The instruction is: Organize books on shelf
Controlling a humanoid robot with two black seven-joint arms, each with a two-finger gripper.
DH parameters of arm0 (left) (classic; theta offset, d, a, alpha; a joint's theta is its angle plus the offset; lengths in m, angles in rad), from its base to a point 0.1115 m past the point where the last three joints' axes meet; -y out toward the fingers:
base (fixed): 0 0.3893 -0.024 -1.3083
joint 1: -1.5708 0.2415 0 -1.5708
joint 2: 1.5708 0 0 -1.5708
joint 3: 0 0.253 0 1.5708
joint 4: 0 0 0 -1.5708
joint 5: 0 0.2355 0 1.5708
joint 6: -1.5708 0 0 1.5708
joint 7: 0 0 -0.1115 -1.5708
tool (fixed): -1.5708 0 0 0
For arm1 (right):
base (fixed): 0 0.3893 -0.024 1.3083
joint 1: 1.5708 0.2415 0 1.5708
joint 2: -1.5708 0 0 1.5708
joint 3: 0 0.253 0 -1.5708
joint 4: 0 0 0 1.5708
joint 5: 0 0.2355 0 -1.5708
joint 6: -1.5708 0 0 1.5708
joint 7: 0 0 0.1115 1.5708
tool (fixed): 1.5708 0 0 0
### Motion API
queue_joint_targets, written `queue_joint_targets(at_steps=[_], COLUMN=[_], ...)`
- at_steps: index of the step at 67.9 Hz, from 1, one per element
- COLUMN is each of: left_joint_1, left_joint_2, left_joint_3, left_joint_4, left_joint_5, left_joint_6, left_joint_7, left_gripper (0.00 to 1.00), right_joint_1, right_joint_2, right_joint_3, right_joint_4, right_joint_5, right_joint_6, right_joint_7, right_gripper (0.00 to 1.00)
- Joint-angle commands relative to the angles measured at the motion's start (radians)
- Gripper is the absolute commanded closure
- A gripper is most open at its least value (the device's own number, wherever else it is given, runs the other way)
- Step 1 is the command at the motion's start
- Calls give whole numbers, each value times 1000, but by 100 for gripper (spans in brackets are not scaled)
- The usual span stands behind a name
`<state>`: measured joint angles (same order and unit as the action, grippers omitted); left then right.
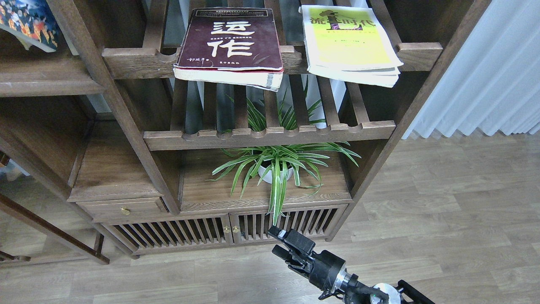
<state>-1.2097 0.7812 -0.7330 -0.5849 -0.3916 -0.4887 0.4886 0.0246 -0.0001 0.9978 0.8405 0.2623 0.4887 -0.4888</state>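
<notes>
Wood-plank floor point(443, 219), white curtain point(485, 76), dark wooden cabinet point(126, 177).

One head view — high, facing forward and down, near the wooden shelving unit point(126, 126).

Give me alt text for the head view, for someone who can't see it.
A maroon book and a yellow-green book lie flat on a slatted rack of a dark wooden bookcase, overhanging its front rail. A potted plant stands lower down, and the right gripper hangs low in front, holding nothing.
</notes>
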Motion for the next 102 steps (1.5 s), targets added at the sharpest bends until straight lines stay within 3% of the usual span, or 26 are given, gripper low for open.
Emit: queue_joint_targets(at_steps=[1, 8, 35, 57, 87, 102], left_joint_1=[-5, -7, -4, 71, 225, 332], left_joint_2=[0, 7, 81, 315, 513, 527], left_joint_3=[0, 0, 0, 38, 132, 242], left_joint_4=[-15, -47, -207, -398, -400, -397], left_joint_5=[19, 20, 60, 60, 53, 48], left_joint_6=[0, 0, 0, 0, 0, 0], left_joint_7=[0, 0, 0, 0, 0, 0], left_gripper=[6, 1, 1, 0, 0, 0], right_joint_1=[0, 0, -2, -5, -5, -8], right_joint_2=[0, 0, 0, 0, 0, 0], right_joint_3=[-1, -1, 1, 4, 47, 79], right_joint_4=[0, 0, 0, 0, 2, 8], right_joint_5=[0, 0, 2, 3, 3, 6], right_joint_6=[0, 0, 0, 0, 0, 0], right_joint_7=[0, 0, 0, 0, 0, 0], right_gripper=[0, 0, 0, 0, 0, 0])
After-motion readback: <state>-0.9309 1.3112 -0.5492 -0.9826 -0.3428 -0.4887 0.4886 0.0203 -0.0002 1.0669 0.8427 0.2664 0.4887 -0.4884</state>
